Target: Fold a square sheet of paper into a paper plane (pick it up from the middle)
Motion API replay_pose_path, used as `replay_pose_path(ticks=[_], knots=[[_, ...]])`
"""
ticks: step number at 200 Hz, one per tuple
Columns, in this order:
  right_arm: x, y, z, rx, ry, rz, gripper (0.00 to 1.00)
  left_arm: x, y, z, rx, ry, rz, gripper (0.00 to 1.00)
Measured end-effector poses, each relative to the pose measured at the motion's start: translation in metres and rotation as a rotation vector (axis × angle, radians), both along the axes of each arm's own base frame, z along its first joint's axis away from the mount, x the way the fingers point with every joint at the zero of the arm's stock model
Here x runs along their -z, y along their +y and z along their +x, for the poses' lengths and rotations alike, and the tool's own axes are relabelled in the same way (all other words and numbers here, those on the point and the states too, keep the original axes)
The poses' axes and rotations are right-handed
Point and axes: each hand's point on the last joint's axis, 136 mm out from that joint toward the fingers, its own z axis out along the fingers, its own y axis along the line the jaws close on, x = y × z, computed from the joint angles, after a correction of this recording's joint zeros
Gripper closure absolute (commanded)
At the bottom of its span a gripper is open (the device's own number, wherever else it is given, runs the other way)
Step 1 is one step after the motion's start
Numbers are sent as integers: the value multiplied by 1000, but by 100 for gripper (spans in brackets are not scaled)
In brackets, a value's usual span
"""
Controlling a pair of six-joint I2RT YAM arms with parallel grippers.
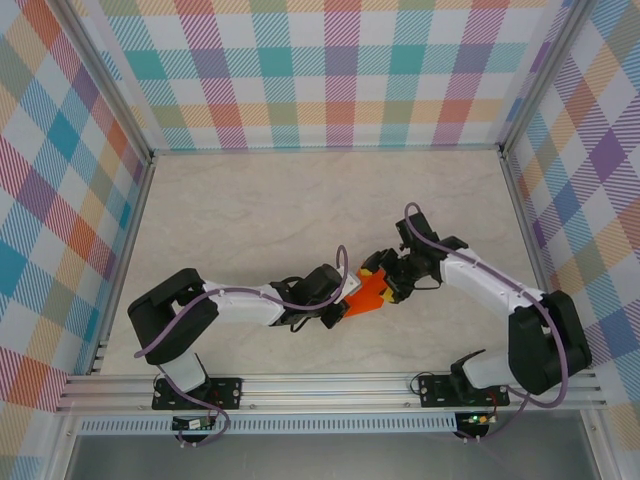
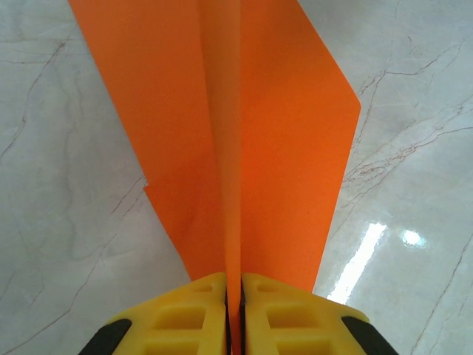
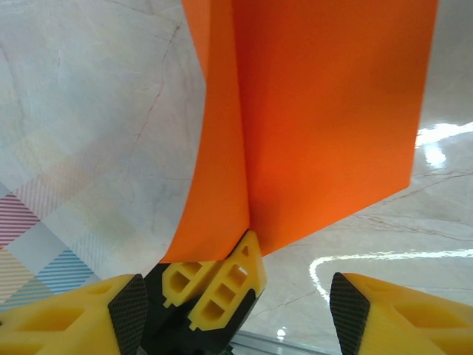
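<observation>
Pinching: we see left gripper nipping centre fold of orange paper.
Right gripper: spread.
Room: tabletop open toward 12 o'clock.

paper plane | far end cut off | left fingers cropped below

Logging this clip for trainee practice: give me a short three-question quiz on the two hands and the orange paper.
1. True or false: the left hand is shut on the orange paper.
2. The right hand is: A open; B shut on the paper; C shut on nothing.
3. Fill in: the left hand pinches the paper along its centre ____.
Key: 1 true; 2 A; 3 fold.
</observation>
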Motion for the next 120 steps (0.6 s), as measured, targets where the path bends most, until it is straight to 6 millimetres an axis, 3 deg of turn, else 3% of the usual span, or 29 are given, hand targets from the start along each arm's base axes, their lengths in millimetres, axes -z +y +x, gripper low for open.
replay_pose_path(ticks=[120], knots=[[18, 22, 11, 10, 202, 21, 49, 5, 0, -3, 7, 1, 19, 87]])
